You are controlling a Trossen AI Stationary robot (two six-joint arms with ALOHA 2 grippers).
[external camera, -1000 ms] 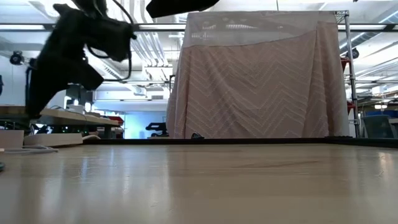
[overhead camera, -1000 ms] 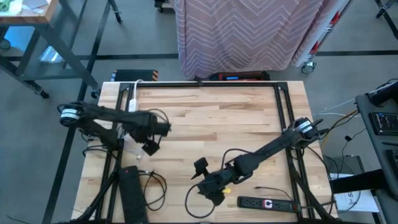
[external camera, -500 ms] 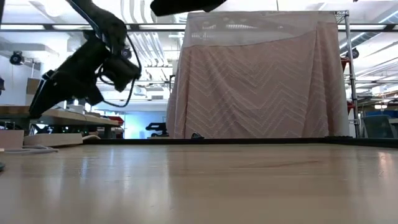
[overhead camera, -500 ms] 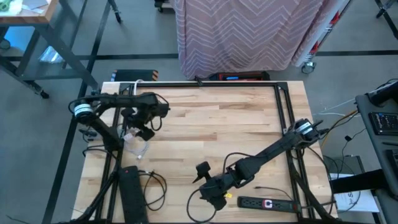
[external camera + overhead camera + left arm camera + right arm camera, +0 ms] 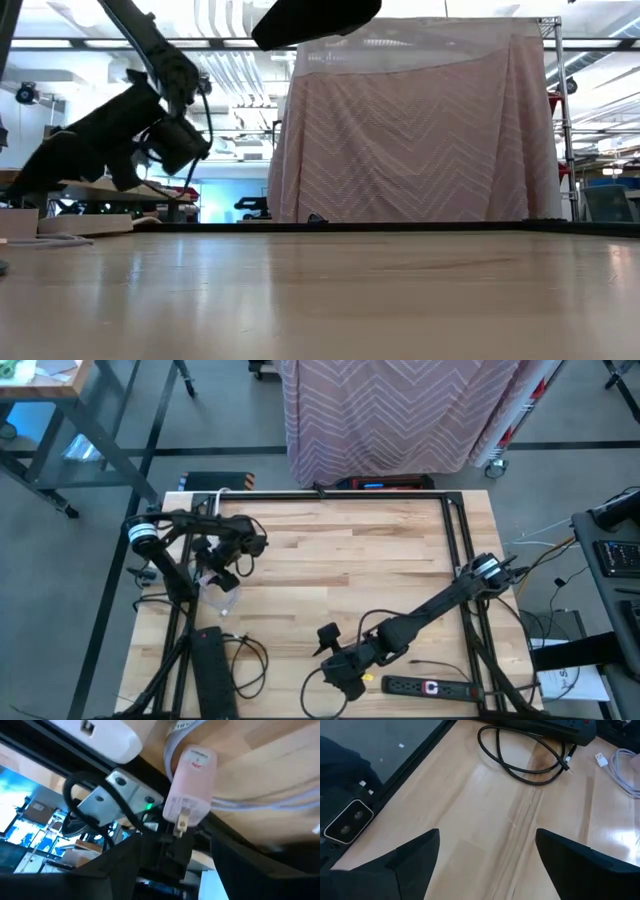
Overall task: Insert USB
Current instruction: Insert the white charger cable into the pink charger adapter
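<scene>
– Wooden table [image 5: 350,560], black frame rails on three sides, a draped pink curtain [image 5: 400,410] beyond the far edge. Where's the plug?

– I see the white USB plug [image 5: 601,758] lying flat on the boards at the left side. Its white cable [image 5: 627,770] runs off beside it, and a looped black cable [image 5: 525,760] lies near it, by the black power strip [image 5: 210,670].

– And my left gripper?

– My left gripper [image 5: 225,568] hangs over the far-left corner, jaws spread, pinching nothing. A pale charger block [image 5: 192,780] lies just ahead, prongs towards me, with the white power strip [image 5: 105,735] beyond it against the rail.

– The right one?

– My right gripper [image 5: 340,675] sits low near the front edge, jaws spread wide over bare wood. A second black strip [image 5: 430,686] lies just to its right. The whole middle of the table is open room.
</scene>
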